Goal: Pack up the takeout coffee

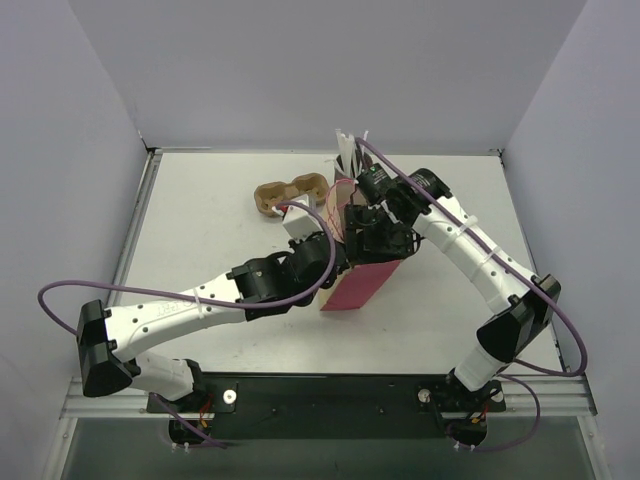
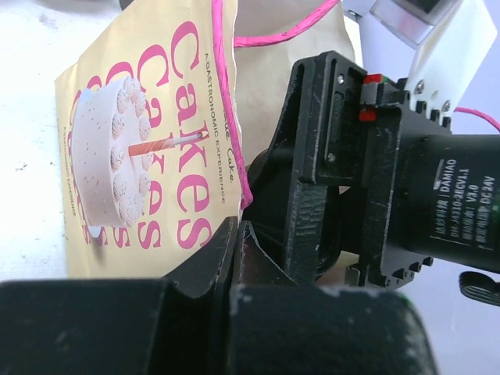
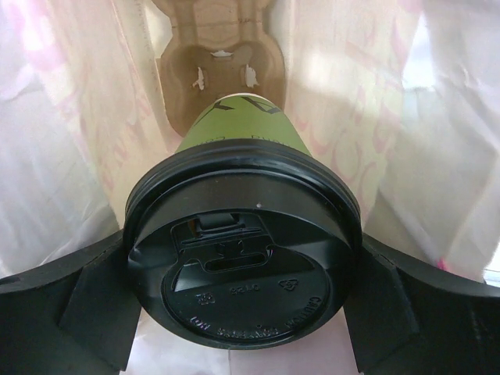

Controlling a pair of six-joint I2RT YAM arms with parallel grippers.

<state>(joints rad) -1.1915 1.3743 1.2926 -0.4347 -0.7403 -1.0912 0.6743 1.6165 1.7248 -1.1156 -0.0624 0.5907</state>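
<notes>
While wide-spread right hand [image 3: 242, 308] clasps takeout coffee [image 3: 234, 129] inside bag [image 3: 70, 156], left hand [image 2: 237, 238] closed at bag edge

White table [image 1: 200, 250] — a pink-and-cream paper bag [image 1: 362, 285] rests on it. Back and left of the bag lies a brown cardboard cup carrier [image 1: 288, 195]; just behind the bag — white straws [image 1: 350, 150].

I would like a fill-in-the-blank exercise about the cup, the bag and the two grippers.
The right gripper holds a green cup closed by a ____ lid.
The left gripper pinches the edge of a paper bag printed with the word ____.
Its cord handle is ____.
Missing words: black; Cakes; pink.
</notes>
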